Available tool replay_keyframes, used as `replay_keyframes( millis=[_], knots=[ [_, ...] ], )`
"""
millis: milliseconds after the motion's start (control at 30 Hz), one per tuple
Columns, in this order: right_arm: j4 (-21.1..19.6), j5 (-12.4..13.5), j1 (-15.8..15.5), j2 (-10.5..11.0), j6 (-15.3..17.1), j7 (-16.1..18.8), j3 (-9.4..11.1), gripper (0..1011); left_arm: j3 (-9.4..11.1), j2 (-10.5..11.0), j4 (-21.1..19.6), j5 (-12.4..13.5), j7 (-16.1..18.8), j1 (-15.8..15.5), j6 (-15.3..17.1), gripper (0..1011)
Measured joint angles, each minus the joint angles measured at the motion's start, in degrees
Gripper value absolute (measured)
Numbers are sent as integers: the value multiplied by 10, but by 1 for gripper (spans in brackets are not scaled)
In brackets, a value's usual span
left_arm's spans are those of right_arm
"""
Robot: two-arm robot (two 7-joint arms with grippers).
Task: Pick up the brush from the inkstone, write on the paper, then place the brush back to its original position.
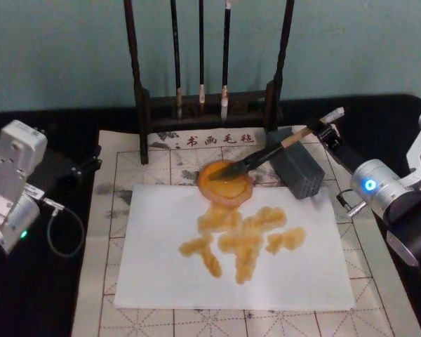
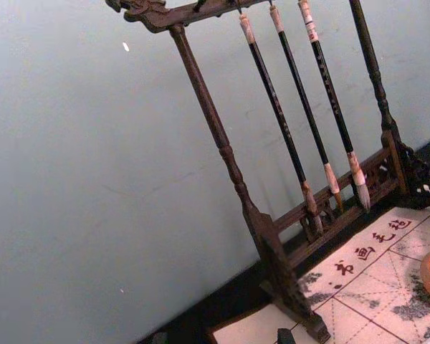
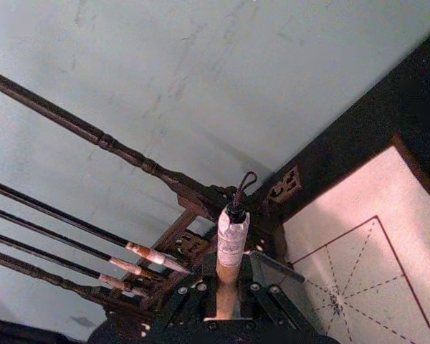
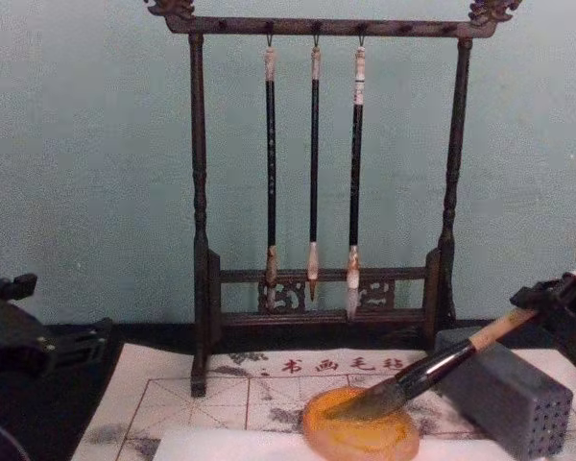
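Right pincer (image 1: 322,128) pinches the brush (image 1: 266,153), tip in inkstone (image 1: 224,187), beside felt (image 1: 119,163) reading 书画毛毡.

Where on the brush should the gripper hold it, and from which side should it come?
Grip the tan upper handle of the brush, beyond the grey block, coming from the right. It lies tilted, tip in the inkstone, handle propped and pointing toward the right gripper.

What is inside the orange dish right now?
The brush tuft lies in the dish, handle slanting up over the grey block to the right gripper. The dish floor under the tuft is hidden; whether it holds liquid I cannot tell. The left arm is parked.
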Motion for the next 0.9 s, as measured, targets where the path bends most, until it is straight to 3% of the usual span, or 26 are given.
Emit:
replay_keyframes(
  millis=[433,900],
  knots=[
    [-3,16,6,11,-6,16,-7,182,0,0,0,0,0,0,0,1001],
    [-24,31,4,37,-15,30,-25,182,0,0,0,0,0,0,0,1001]
  ],
)
